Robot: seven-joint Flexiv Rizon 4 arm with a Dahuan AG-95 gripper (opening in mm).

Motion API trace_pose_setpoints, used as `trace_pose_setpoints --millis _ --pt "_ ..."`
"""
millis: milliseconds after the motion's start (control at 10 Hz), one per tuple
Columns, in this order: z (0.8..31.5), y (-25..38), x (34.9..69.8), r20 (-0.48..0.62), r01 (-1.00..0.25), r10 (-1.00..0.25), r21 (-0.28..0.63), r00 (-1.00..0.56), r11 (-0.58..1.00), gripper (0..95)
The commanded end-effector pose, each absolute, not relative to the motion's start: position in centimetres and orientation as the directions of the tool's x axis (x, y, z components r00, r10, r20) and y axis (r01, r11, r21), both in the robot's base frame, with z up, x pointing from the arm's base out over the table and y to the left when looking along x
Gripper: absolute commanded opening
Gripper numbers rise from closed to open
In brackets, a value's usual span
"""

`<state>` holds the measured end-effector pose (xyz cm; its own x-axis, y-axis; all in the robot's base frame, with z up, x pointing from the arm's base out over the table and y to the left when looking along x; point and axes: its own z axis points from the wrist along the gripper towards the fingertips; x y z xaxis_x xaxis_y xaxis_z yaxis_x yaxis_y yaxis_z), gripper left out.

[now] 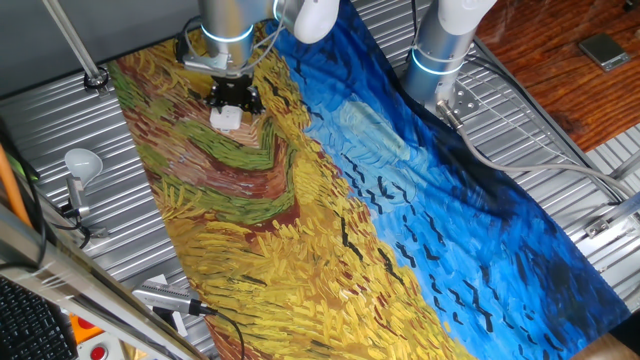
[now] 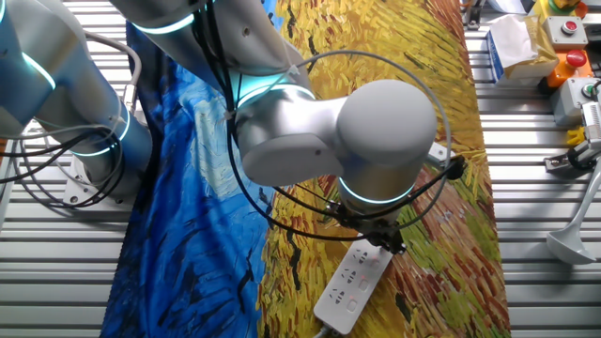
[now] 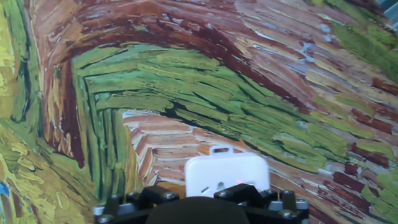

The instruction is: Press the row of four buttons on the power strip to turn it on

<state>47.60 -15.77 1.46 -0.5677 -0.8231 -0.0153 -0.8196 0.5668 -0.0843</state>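
Power strip (image 2: 353,277) flat on the painted cloth (image 2: 451,141), far end under the gripper (image 2: 380,235). Gripper directly above the strip's end; fingers wide open. Ladle well apart from the strip.

A painted cloth (image 1: 300,220) with yellow, green, brown and blue brushstrokes covers the table beneath the jaws, its blue half lying well off to one side of them. A white ladle lies on the ribbed metal tabletop (image 1: 130,240) well apart from the jaws, beyond the cloth's yellow edge. In the other fixed view, a white box (image 2: 512,42) and an orange-capped object (image 2: 575,64) sit far from the jaws, off the cloth.
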Motion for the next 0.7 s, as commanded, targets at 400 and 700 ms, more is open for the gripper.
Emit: trace_pose_setpoints --millis 400,700 --pt "0.8 -15.8 47.6 -0.015 -0.815 -0.819 -0.089 -0.573 0.572 76.0" --pt "2.4 -15.7 47.3 0.003 -0.809 -0.811 -0.073 -0.585 0.583 76.0"
